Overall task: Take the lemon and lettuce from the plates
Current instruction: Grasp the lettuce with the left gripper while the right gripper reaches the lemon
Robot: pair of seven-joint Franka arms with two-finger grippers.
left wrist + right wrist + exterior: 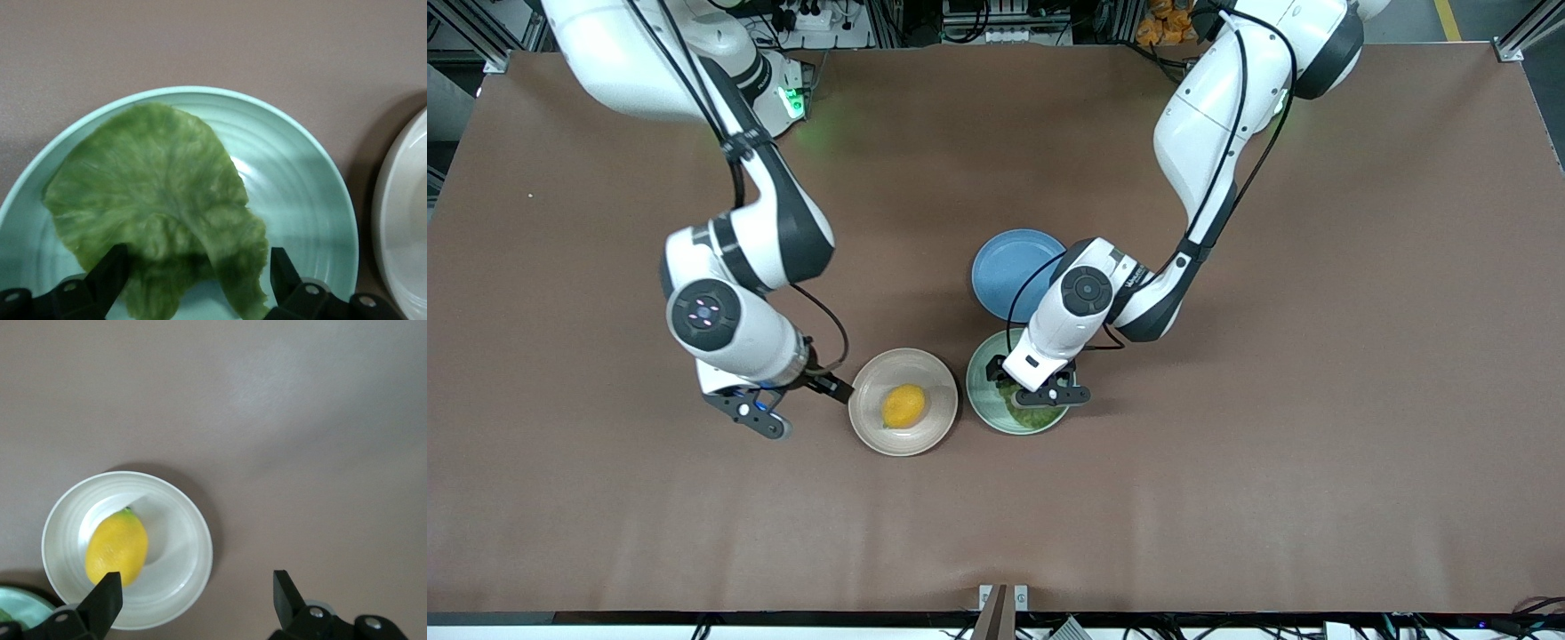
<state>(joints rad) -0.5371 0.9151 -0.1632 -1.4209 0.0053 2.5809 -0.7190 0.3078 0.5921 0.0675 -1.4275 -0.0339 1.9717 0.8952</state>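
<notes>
The yellow lemon [904, 405] [117, 547] lies on the beige plate [925, 440] [180, 520]. The green lettuce [1036, 416] [153, 193] lies flat on the mint plate [983, 373] [293, 180] beside it, toward the left arm's end. My left gripper [1024, 391] [198, 260] is low over the mint plate, open, with its fingers either side of the leaf's edge. My right gripper [805, 387] [197, 581] hangs open over the beige plate's rim on the right arm's side, one finger above the lemon's end and the other above bare table. Nothing is held.
A blue plate [1009, 267] lies just farther from the front camera than the mint plate, partly under the left arm. The two task plates nearly touch. Brown tabletop [1227, 498] stretches all round them.
</notes>
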